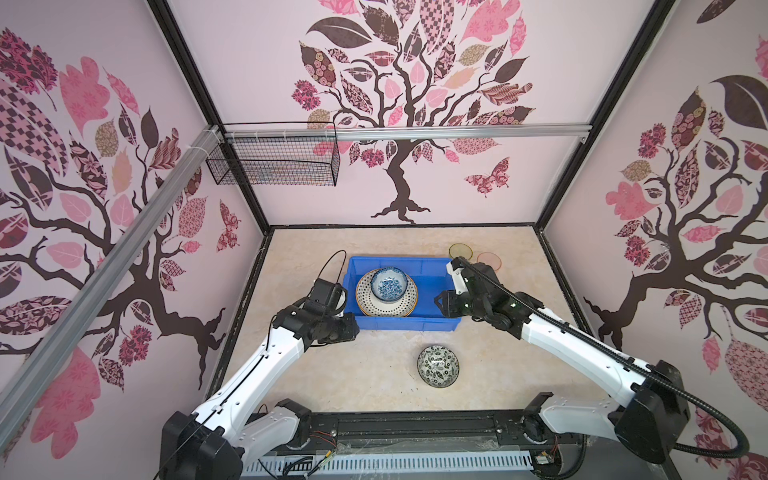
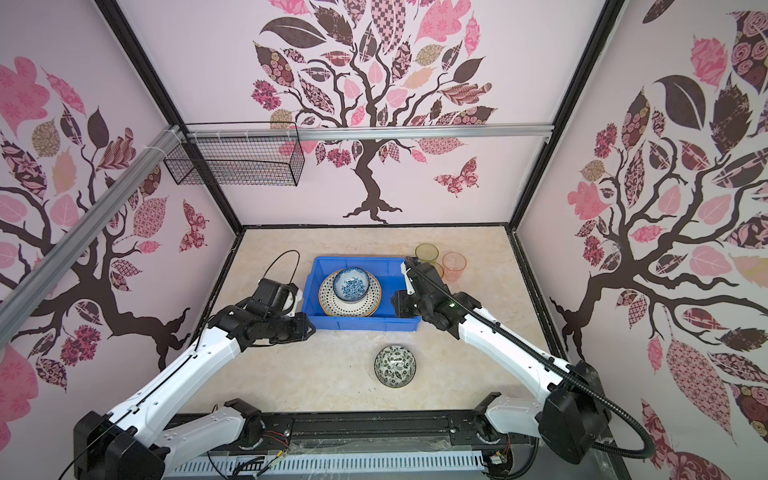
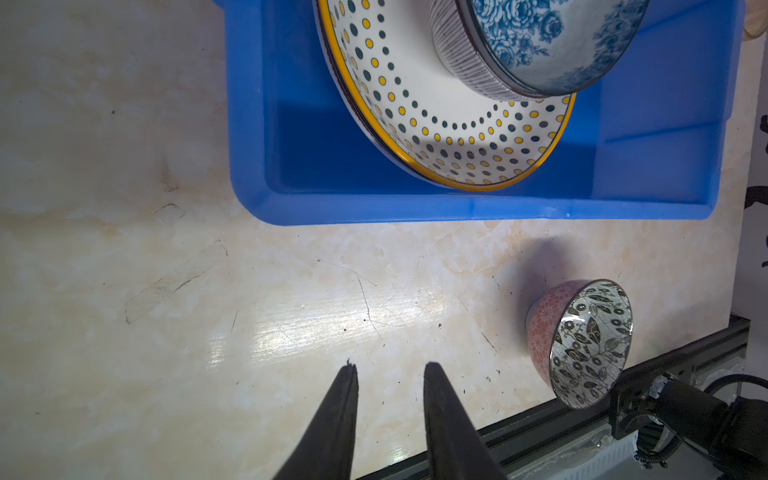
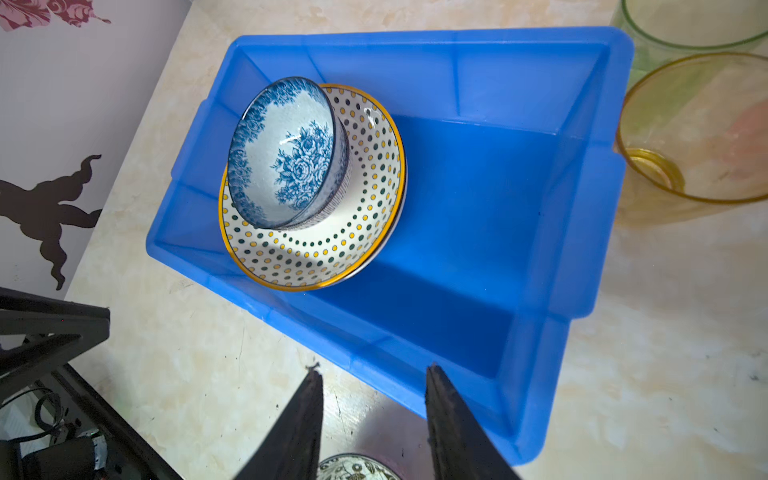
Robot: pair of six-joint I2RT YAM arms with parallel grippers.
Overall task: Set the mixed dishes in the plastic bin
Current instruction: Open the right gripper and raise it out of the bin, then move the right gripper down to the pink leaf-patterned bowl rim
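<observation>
Right wrist: right hand point(image 4: 374, 368) part-open over bin point(image 4: 415, 35) rim; left hand point(image 3: 390, 365) narrow, both empty

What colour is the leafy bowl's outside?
The leafy bowl is pinkish red outside, clearest in the left wrist view.

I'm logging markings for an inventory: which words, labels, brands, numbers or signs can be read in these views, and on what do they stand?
No text can be read in any view.
The blue bin has plain walls.
The dotted plate, blue floral bowl and leafy bowl carry patterns only.
The yellow cup and pink cup look unmarked.
The wallpaper shows only a tree, leaves and butterflies.
</observation>
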